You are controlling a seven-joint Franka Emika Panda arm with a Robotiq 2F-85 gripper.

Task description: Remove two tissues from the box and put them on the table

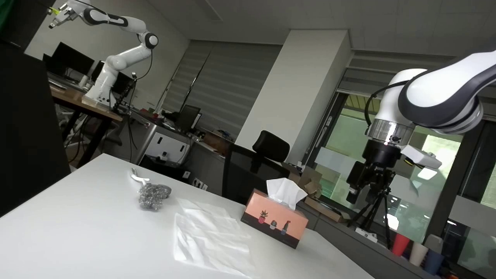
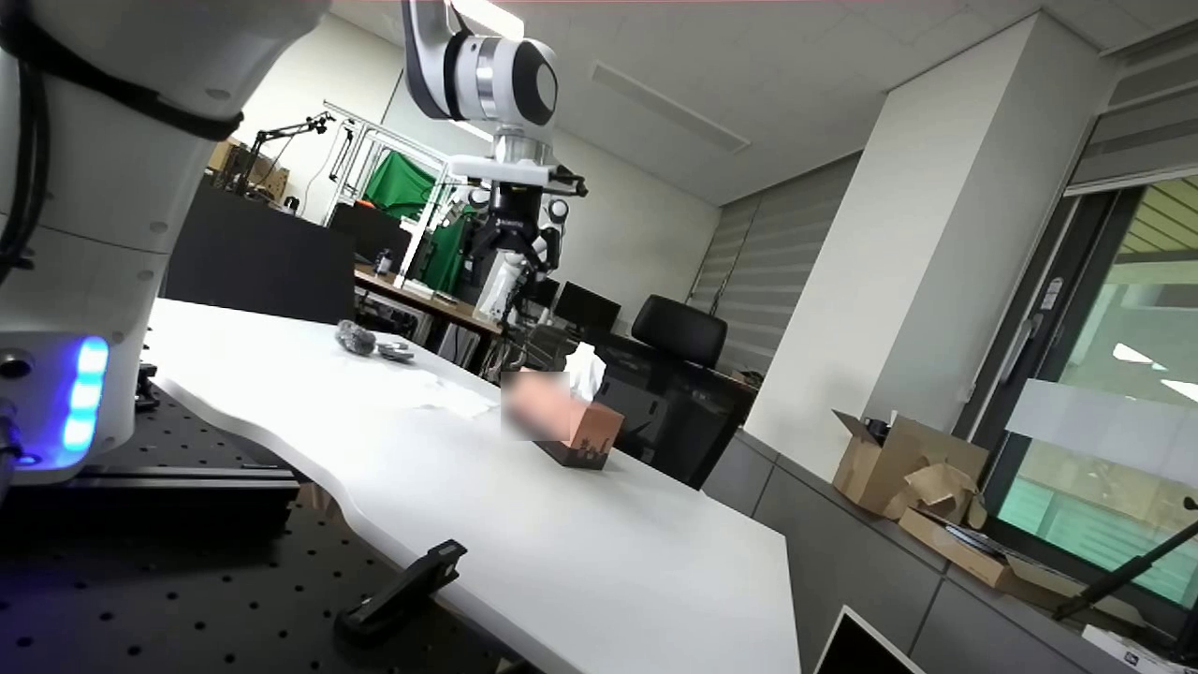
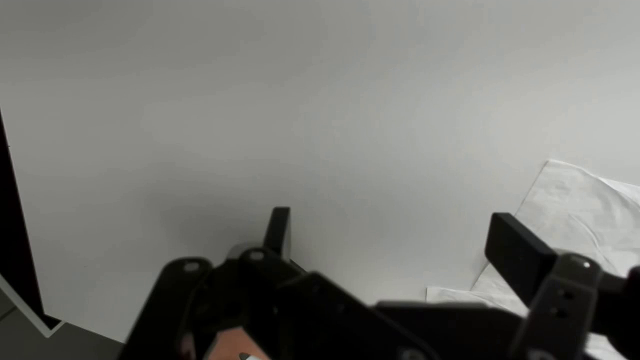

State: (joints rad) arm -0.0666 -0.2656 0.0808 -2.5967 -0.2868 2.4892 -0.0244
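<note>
Downturned tool (image 3: 390,222) above the table (image 1: 97,221)

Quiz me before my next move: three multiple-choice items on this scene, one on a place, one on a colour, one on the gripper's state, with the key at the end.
1. On the table, where do the spread tissues lie relative to the tissue box and the shiny grey clump?
A. underneath the tissue box
B. on top of the shiny grey clump
C. between the two

2. What colour is the upper part of the tissue box's printed side?
A. salmon pink
B. green
C. blue

3. How does the gripper stand?
A. shut on a tissue
B. open
C. shut, empty

Key:
1: C, since both exterior views show them lying between the two.
2: A, since an exterior view shows salmon pink above a dark lower band.
3: B, since the wrist view shows its jaws wide apart with table visible between them.
</note>
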